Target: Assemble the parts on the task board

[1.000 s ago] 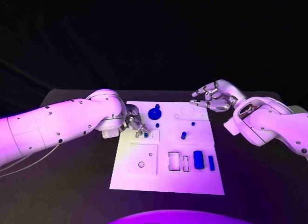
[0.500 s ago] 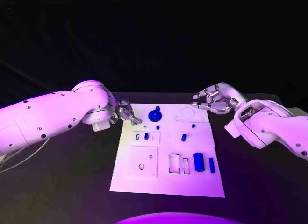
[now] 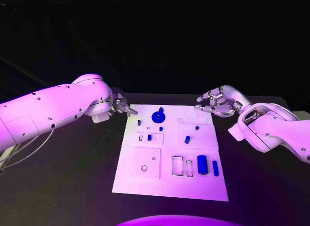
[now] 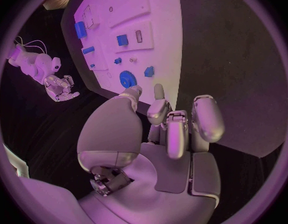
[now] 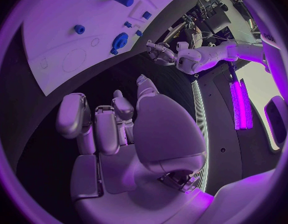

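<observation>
1. Now at the board's upper-left corner, the left robot hand (image 3: 121,108) hovers over the black tabletop (image 3: 73,179), just off the task board (image 3: 195,186); its fingers are curled inward and nothing is visible in them in the left wrist view (image 4: 172,129).
2. Centre frame, the white task board lies flat, carrying a round blue gear-like part (image 3: 157,116) near its far edge, small blue pegs (image 3: 187,139) across the middle, and two upright blue blocks (image 3: 202,164) beside empty rectangular slots at the lower right.
3. At the board's upper-right corner, the right robot hand (image 3: 216,102) hangs above the tabletop with fingers loosely curled, clasping nothing.
4. Compared with a second ago, the left robot hand has pulled back from the board's middle-left slots to the far-left corner, leaving a small blue part (image 3: 149,137) standing there; the right robot hand has barely moved.
</observation>
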Controlling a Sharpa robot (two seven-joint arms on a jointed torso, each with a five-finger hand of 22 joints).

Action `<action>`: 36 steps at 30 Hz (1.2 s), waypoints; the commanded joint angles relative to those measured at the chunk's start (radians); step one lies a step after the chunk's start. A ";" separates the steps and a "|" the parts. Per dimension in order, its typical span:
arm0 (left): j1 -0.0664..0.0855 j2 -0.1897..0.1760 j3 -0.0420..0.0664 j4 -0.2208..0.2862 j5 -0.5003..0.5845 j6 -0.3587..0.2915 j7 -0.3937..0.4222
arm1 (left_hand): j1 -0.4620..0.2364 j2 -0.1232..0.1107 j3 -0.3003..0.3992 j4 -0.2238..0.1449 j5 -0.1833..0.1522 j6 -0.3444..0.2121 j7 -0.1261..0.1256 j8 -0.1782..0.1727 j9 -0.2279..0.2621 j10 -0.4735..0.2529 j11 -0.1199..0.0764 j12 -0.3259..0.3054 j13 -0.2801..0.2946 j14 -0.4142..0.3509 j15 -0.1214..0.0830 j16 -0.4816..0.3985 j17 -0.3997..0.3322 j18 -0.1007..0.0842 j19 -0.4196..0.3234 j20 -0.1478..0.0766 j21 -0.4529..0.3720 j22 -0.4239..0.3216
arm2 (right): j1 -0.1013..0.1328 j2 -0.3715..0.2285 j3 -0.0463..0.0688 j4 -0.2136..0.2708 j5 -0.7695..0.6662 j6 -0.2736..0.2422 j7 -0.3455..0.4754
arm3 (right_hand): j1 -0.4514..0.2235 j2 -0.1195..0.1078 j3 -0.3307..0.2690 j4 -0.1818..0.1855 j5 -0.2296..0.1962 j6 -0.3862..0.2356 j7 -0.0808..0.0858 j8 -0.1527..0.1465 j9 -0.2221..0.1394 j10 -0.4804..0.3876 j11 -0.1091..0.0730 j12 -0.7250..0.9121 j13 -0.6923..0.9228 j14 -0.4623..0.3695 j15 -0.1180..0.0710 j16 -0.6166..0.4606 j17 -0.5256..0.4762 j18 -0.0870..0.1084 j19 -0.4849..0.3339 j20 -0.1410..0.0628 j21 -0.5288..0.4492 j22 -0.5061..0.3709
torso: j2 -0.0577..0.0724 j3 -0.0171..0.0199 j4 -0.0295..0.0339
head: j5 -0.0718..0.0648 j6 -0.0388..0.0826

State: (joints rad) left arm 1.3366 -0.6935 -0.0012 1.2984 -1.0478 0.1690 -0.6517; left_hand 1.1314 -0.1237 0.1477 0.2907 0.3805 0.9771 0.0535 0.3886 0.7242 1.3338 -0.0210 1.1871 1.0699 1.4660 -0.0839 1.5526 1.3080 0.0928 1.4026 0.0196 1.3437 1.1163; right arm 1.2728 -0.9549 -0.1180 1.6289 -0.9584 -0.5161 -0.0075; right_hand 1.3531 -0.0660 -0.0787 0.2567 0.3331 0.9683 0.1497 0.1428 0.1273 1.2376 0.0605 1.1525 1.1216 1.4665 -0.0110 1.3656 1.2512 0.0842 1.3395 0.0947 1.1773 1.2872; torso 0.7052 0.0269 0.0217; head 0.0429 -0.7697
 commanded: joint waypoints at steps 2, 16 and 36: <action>0.002 0.030 -0.005 -0.030 -0.017 0.012 0.014 | 0.003 -0.001 -0.010 0.001 -0.001 0.010 0.002 -0.009 -0.006 -0.010 0.003 -0.007 -0.004 0.092 0.005 -0.007 0.219 -0.005 0.000 0.007 -0.005 -0.001 | -0.001 0.003 0.000 -0.001 -0.003 0.008 0.005 | -0.003 0.010 -0.005 -0.002 0.003 -0.002 -0.007 0.004 -0.002 -0.002 -0.001 -0.005 0.000 0.030 -0.004 -0.003 -0.001 0.010 -0.004 0.000 -0.004 -0.001 | 0.001 0.0009 -0.0007 | 0.003 0.001; -0.003 0.105 -0.021 -0.103 -0.018 0.055 0.015 | -0.005 0.011 -0.043 0.001 0.001 0.018 0.007 -0.042 -0.038 -0.026 0.008 -0.029 -0.029 0.092 0.009 -0.008 0.217 -0.003 -0.004 0.011 -0.010 -0.009 | -0.002 0.006 0.000 -0.001 -0.003 0.008 0.006 | -0.005 0.010 -0.007 -0.001 0.002 -0.003 -0.007 0.005 -0.002 -0.003 -0.001 -0.006 -0.002 0.030 -0.004 -0.005 -0.003 0.011 -0.005 -0.001 -0.007 -0.003 | 0.000 0.0013 -0.0006 | -0.003 -0.003; -0.007 0.138 -0.029 -0.142 -0.034 0.104 0.011 | 0.006 0.018 -0.056 0.002 0.001 0.027 0.009 -0.056 -0.054 -0.026 0.009 -0.029 -0.028 0.092 0.010 -0.008 0.217 -0.003 -0.006 0.013 -0.012 -0.010 | -0.002 0.009 0.000 -0.001 -0.003 0.009 0.006 | -0.005 0.010 -0.007 -0.001 0.002 -0.003 -0.007 0.005 -0.002 -0.003 -0.001 -0.006 -0.002 0.030 -0.004 -0.005 -0.003 0.011 -0.005 -0.001 -0.007 -0.003 | -0.001 0.0011 -0.0009 | -0.006 -0.010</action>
State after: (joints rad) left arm 1.3294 -0.5584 -0.0307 1.1591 -1.0765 0.2390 -0.6468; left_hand 1.1366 -0.1104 0.0995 0.2921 0.3804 0.9951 0.0638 0.3375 0.6722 1.3107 -0.0123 1.1580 1.0419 1.4695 -0.0804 1.5488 1.3075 0.0927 1.3966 0.0256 1.3387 1.1075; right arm 1.2713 -0.9473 -0.1180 1.6278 -0.9581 -0.5161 -0.0072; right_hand 1.3491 -0.0620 -0.0786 0.2566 0.3330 0.9683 0.1497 0.1428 0.1265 1.2375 0.0605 1.1525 1.1202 1.4665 -0.0110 1.3656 1.2496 0.0843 1.3395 0.0948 1.1733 1.2849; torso 0.7041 0.0281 0.0207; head 0.0377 -0.7784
